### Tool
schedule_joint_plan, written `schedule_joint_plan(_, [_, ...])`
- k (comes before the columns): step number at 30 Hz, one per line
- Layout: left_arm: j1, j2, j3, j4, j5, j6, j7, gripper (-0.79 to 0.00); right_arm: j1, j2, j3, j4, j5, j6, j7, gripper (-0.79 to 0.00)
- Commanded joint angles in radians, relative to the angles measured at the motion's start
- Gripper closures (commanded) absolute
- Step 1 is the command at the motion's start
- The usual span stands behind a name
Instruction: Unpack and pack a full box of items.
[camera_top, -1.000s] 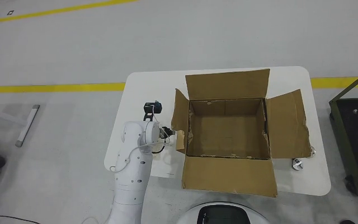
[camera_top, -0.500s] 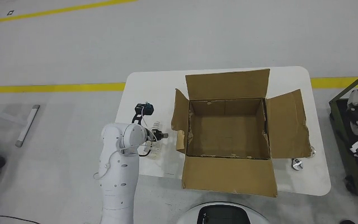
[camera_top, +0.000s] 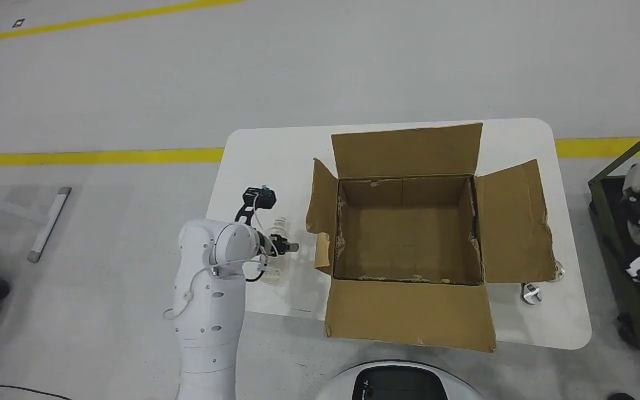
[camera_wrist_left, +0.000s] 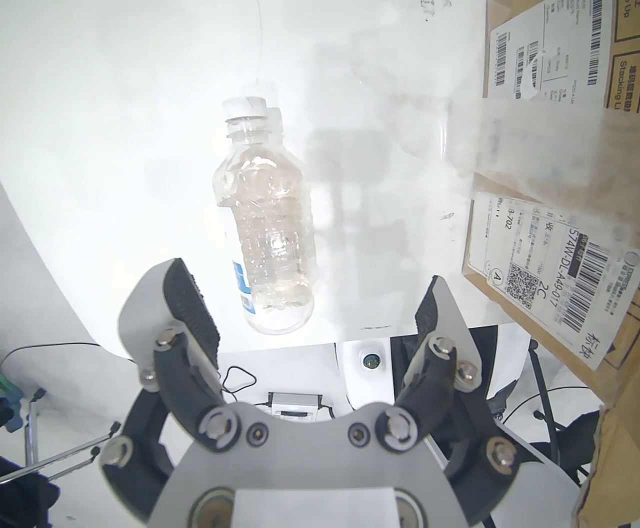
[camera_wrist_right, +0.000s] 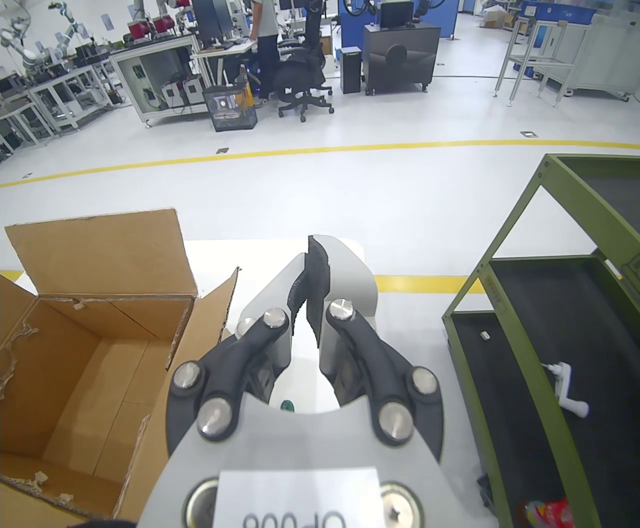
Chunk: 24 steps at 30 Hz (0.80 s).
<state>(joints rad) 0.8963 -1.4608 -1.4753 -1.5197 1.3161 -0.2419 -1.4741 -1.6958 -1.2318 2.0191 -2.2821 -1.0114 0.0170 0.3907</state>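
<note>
Left pincer spread near bottle | right pincer closed | white table | yellow floor line

The table and box are seen from overhead. The table is faced closely from the left wrist; the box is shared by all views.

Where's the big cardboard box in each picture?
Top view: the cardboard box stands open on the white table.
Left wrist view: its labelled outer side beside the lying bottle, past the open left gripper.
Right wrist view: its open inside next to the shut right gripper.
Shared landmark: the white table.
</note>
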Motion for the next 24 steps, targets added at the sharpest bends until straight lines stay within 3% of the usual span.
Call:
schedule_joint_plan(1, [0.008, 0.004, 0.014, 0.013, 0.030, -0.016, 0.036, -0.785, -0.004, -0.001, -0.008, 0.000, -0.009, -0.001, -0.010, 0.000])
schedule_joint_plan(7, [-0.020, 0.014, 0.031, 0.109, 0.036, -0.062, 0.033, -0.785, -0.007, -0.002, -0.017, 0.002, -0.022, 0.006, -0.016, 0.000])
schedule_joint_plan(19, [-0.065, 0.022, 0.070, 0.276, 0.025, -0.036, 0.090, -0.785, -0.015, -0.007, -0.034, 0.030, -0.004, 0.049, -0.004, 0.000])
schedule_joint_plan(20, [-0.068, 0.023, 0.073, 0.284, 0.026, -0.036, 0.094, -0.736, -0.012, -0.008, -0.034, 0.032, 0.015, 0.060, 0.007, -0.009])
schedule_joint_plan(21, [-0.070, 0.024, 0.075, 0.292, 0.027, -0.033, 0.097, -0.616, -0.008, -0.009, -0.033, 0.034, 0.053, 0.074, 0.024, -0.046])
schedule_joint_plan(22, [-0.073, 0.026, 0.076, 0.299, 0.034, -0.024, 0.098, -0.385, -0.001, -0.011, -0.031, 0.038, 0.109, 0.091, 0.046, -0.120])
schedule_joint_plan(23, [-0.074, 0.026, 0.078, 0.304, 0.035, -0.018, 0.103, -0.323, 0.007, -0.012, -0.023, 0.040, 0.159, 0.104, 0.071, -0.175])
schedule_joint_plan(24, [-0.076, 0.027, 0.080, 0.308, 0.036, -0.015, 0.106, -0.175, 0.016, -0.012, -0.015, 0.045, 0.209, 0.113, 0.097, -0.283])
